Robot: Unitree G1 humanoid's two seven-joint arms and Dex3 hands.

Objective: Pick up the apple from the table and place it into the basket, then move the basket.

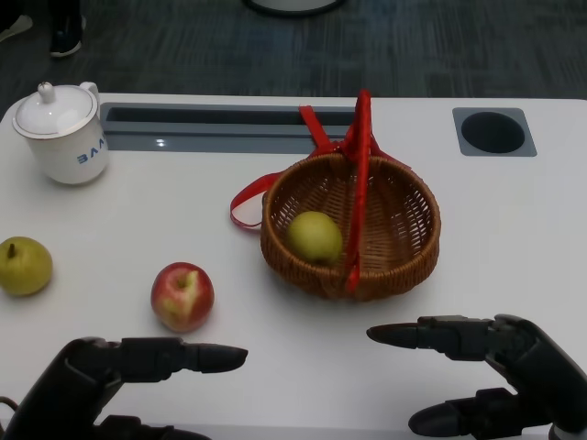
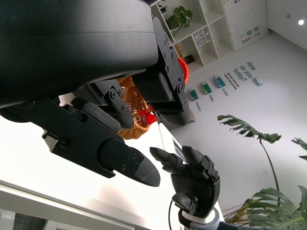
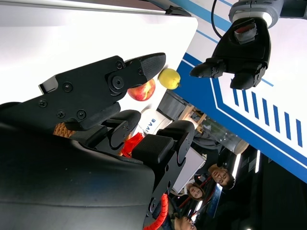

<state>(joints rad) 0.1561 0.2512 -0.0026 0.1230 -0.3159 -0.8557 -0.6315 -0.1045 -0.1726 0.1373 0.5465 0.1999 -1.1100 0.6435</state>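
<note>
On the white counter (image 1: 138, 211) the red apple (image 1: 182, 296) sits toward eight o'clock from the wicker basket (image 1: 404, 261), near it but not touching. A pale, cut-looking patch on the apple faces the camera; its stem end cannot be made out, so its axis is unclear. A yellow-green pear (image 1: 24, 266) lies well apart at the apple's nine o'clock, stem up. A second yellow-green fruit (image 1: 315, 236) rests inside the basket against its left wall. The basket's red handle (image 1: 359, 183) arches from twelve to six o'clock across the opening, with a red ribbon (image 1: 246, 203) trailing off at ten o'clock. A white lidded pot (image 1: 62, 133) with blue lettering stands at the far left.

The left hand (image 1: 119, 371) hovers at the apple's six o'clock, fingers (image 1: 211, 357) stretched out, spread and holding nothing. The right hand (image 1: 500, 367) hangs at the basket's five o'clock, fingers likewise apart and empty. Both palms are cut off by the picture's lower edge. In the right wrist view the hand's shell hides most of the basket; several people show dimly beyond the counter.
</note>
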